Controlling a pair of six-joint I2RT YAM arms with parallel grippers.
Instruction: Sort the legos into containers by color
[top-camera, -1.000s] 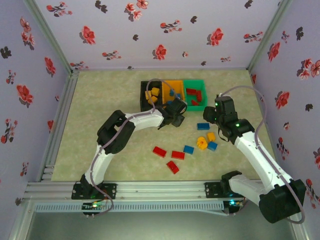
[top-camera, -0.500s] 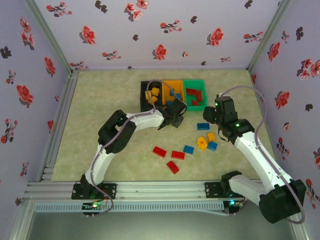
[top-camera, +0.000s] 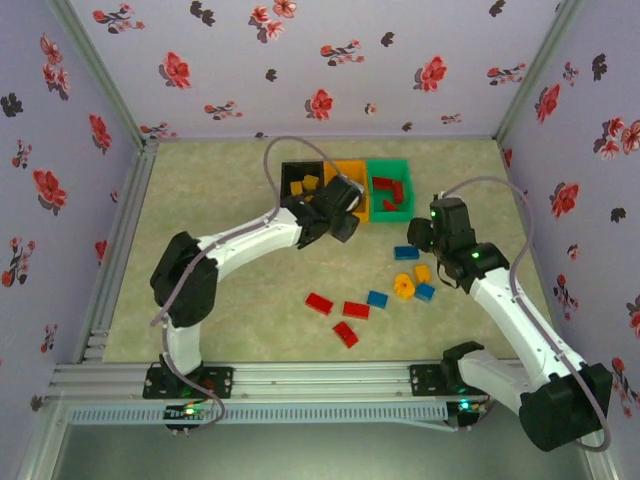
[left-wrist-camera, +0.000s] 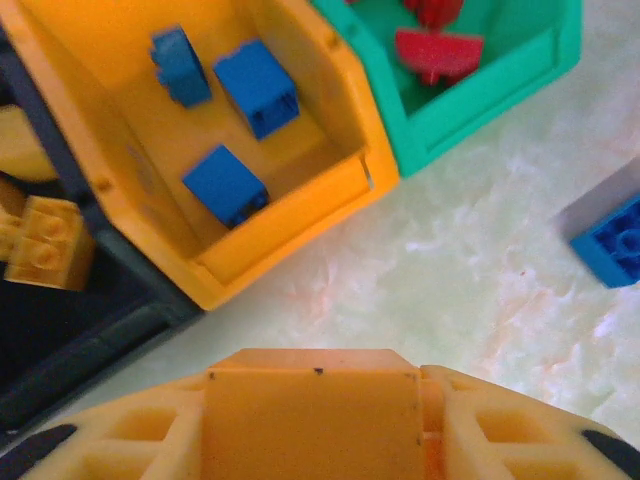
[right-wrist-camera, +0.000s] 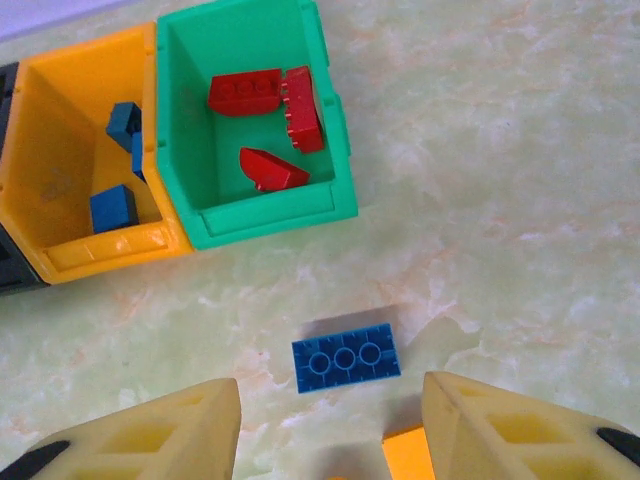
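My right pincer (right-wrist-camera: 328, 400) spread apart and empty, flat blue brick (right-wrist-camera: 346, 358) with three round bumps just ahead, my left pincer (top-camera: 342, 215) near the smooth orange bin (left-wrist-camera: 300, 240), can't tell if it's apart or together, marbled pale green table (right-wrist-camera: 520, 180), flowery purple walls (top-camera: 320, 60)

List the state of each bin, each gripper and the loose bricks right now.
black bin: open, holds yellow bricks
orange bin: open, holds three blue bricks
green bin: open, holds red bricks
left gripper: closed on what looks like a yellow-orange brick
right gripper: open, empty, above a blue brick
loose bricks: three red, three blue, two yellow, on the table
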